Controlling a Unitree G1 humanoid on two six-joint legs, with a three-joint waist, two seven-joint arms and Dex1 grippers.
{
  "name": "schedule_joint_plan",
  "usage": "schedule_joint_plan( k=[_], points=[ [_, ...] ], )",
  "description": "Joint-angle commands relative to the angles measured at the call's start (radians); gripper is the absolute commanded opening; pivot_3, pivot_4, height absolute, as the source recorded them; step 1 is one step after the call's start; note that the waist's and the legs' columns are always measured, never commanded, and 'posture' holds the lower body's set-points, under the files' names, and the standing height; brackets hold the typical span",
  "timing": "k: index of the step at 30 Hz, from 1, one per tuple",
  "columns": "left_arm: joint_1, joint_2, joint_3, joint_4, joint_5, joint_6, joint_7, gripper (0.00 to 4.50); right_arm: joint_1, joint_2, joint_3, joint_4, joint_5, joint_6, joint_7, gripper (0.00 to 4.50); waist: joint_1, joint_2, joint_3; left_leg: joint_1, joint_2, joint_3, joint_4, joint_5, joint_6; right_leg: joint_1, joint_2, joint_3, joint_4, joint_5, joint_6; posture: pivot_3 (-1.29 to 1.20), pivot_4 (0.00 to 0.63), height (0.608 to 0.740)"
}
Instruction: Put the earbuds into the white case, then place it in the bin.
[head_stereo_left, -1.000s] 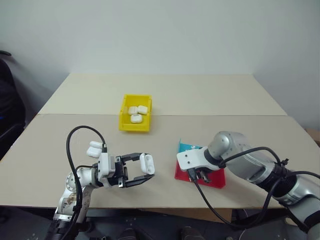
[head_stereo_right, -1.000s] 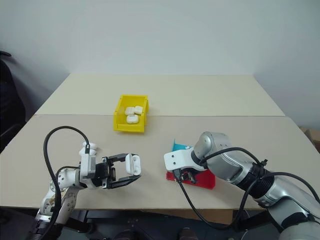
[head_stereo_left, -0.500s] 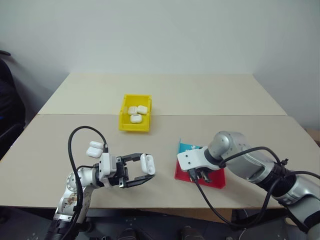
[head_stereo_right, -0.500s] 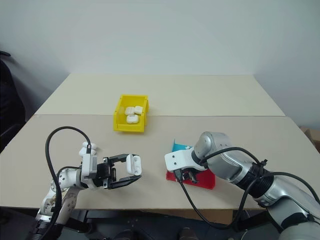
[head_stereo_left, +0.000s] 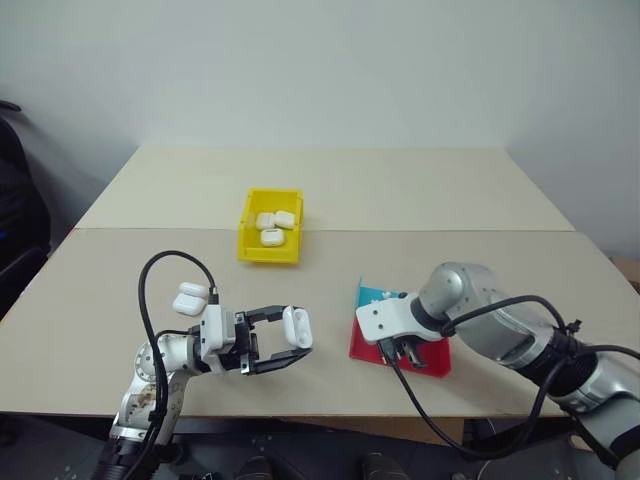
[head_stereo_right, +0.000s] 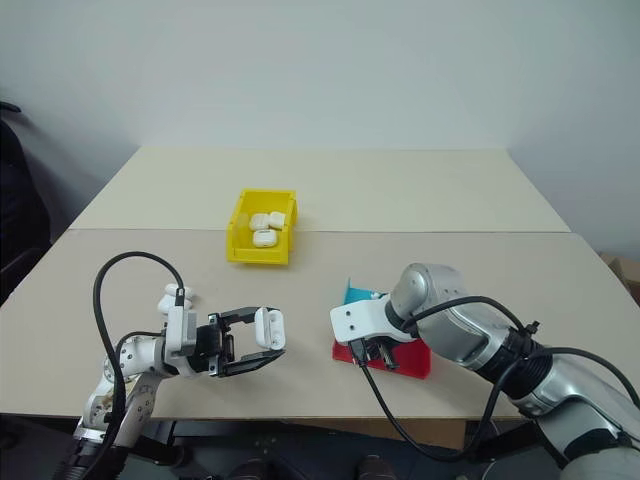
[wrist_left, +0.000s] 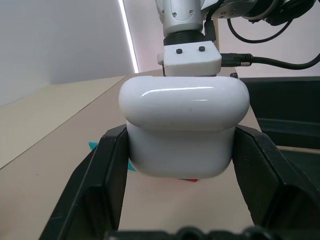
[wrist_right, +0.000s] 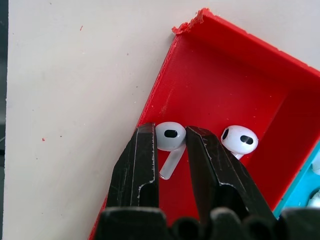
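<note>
A: What is on the left side of the table (head_stereo_left: 120, 290)?

B: The left gripper (head_stereo_left: 293, 342) points sideways toward the right, just above the near table edge. Its two black fingers are clamped on the white case (head_stereo_left: 296, 326). In the left wrist view the case (wrist_left: 183, 131) sits between both fingers (wrist_left: 102, 170), touching each one, with its rounded lid on top and open.

A: Is there something beside that arm?

B: Yes, a spare white case (head_stereo_left: 190, 298) lies on the table just behind the left arm.

A: And the bin?

B: The bin (head_stereo_left: 270, 226) is yellow and stands further back, in the middle of the table, well apart from both grippers. Three white cases (head_stereo_left: 274, 226) lie inside it.

A: What about the right side?

B: The right gripper (wrist_right: 171, 145) points down into the red part of the tray (wrist_right: 225, 100). Its fingers (wrist_right: 142, 155) stand one on each side of an earbud (wrist_right: 170, 137), close against the head; the stem hangs in the narrow gap. I cannot tell if they already press it. A second earbud (wrist_right: 240, 140) lies just beside, outside the fingers, in the same red compartment.
</note>
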Motion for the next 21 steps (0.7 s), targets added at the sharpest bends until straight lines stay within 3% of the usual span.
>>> schedule_joint_plan(
  k=[1, 6, 8, 13, 17, 21],
  points=[
    [-0.014, 0.004, 0.000, -0.015, -0.006, -0.008, 0.000, 2.78, -0.002, -0.002, -0.030, -0.020, -0.016, 0.006, 0.000, 0.76, 0.000, 0.000, 0.000, 0.000, 0.000, 0.000, 0.000, 0.000, 0.000, 0.000, 0.000, 0.000, 0.000, 0.000, 0.000, 0.00, 0.150, 0.740],
    [-0.016, 0.001, -0.003, -0.019, -0.007, -0.006, 0.003, 2.78, 0.004, -0.016, -0.060, -0.045, 0.001, 0.014, 0.001, 0.76, 0.001, 0.000, 0.000, 0.000, 0.000, 0.000, 0.000, 0.000, 0.000, 0.000, 0.000, 0.000, 0.000, 0.000, 0.000, 0.00, 0.150, 0.740],
    [-0.020, -0.006, -0.001, -0.027, -0.017, -0.002, 0.009, 2.78, 0.002, -0.028, -0.135, -0.084, 0.050, 0.058, 0.004, 0.76, 0.001, 0.000, 0.000, -0.001, 0.000, 0.000, 0.000, 0.000, 0.000, -0.001, 0.000, 0.000, 0.000, 0.000, 0.000, 0.00, 0.150, 0.740],
    [-0.048, -0.030, -0.004, -0.109, -0.093, 0.076, 0.036, 2.78, -0.024, -0.042, -0.566, -0.165, 0.300, 0.226, -0.018, 0.76, 0.005, 0.000, 0.000, -0.004, 0.000, 0.000, 0.000, 0.000, 0.000, -0.003, 0.000, 0.000, 0.000, 0.001, 0.000, 0.00, 0.150, 0.740],
    [-0.112, -0.075, -0.028, -0.168, -0.172, 0.168, 0.060, 2.78, -0.014, 0.041, -0.972, -0.198, 0.565, 0.326, -0.074, 0.76, 0.013, 0.000, 0.000, -0.004, 0.000, -0.001, 0.000, 0.000, 0.001, 0.000, 0.000, -0.003, -0.002, 0.003, 0.003, 0.00, 0.150, 0.740],
    [-0.208, -0.110, -0.060, -0.179, -0.210, 0.251, 0.067, 2.78, 0.032, 0.147, -1.205, -0.268, 0.792, 0.350, -0.171, 0.76, 0.014, 0.000, 0.000, -0.004, 0.000, -0.003, 0.000, -0.001, 0.002, 0.003, 0.000, -0.004, -0.006, 0.005, 0.006, 0.00, 0.150, 0.740]
  ],
)
